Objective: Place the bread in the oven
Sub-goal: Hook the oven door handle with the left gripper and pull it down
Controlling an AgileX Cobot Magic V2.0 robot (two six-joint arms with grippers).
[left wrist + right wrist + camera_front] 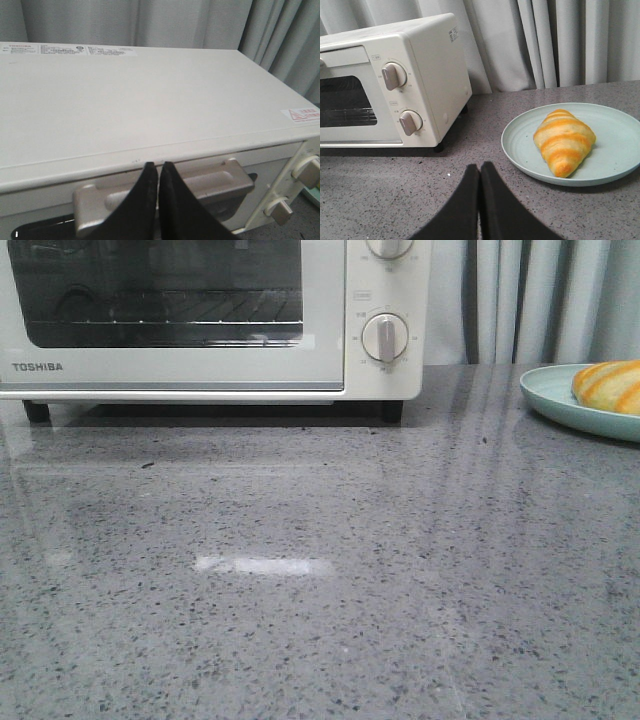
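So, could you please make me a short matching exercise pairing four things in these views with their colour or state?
Things:
1. bread
2. plate
3. oven door
4. left gripper

States:
a. pale green
b. closed, glass window
c. jaws together above the door handle
d. golden-orange with cream stripes

Pairs: 1-d, 2-a, 3-b, 4-c

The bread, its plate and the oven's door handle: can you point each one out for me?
bread (564, 144), right wrist view, middle of its striped crust.
plate (520, 145), right wrist view, bare part beside the bread.
door handle (210, 181), left wrist view, the bar's front face, right of the claw.
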